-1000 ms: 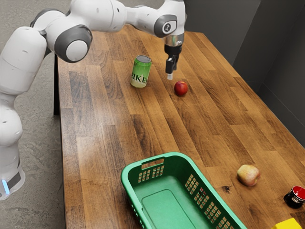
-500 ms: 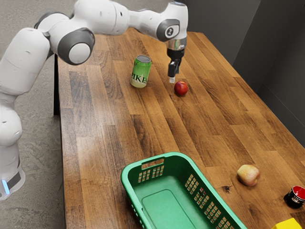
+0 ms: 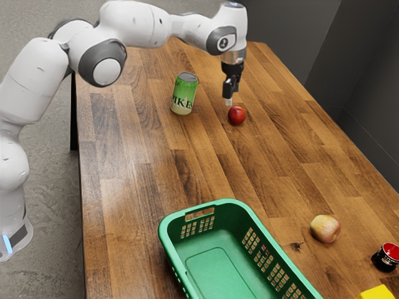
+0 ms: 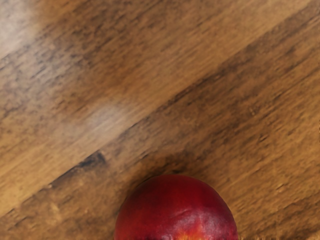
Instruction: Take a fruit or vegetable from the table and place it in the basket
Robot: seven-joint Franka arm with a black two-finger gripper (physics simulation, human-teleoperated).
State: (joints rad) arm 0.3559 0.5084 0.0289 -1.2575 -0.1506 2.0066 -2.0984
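Note:
Just above the round red fruit, on its upper-left side in the exterior view, my gripper [image 3: 231,98] hangs open with its fingers pointing down. The red fruit [image 3: 237,115] rests on the table. In the wrist view the same red fruit [image 4: 177,212] lies at the lower edge, partly cut off, close under the hand. A yellowish-pink fruit [image 3: 325,228] sits to the exterior view's right of the green basket [image 3: 235,205]. The part of the basket's inside that shows holds nothing.
A green can [image 3: 184,94] stands upright to the exterior view's left of the gripper. At the exterior view's lower right are a black and red bowl-like object [image 3: 385,257] and a yellow object [image 3: 376,293]. The wooden table [image 3: 187,168] runs beneath them.
My gripper has shifted slightly toward the exterior view's right, closer to being over the red fruit. The fruits, can and basket have stayed where they were.

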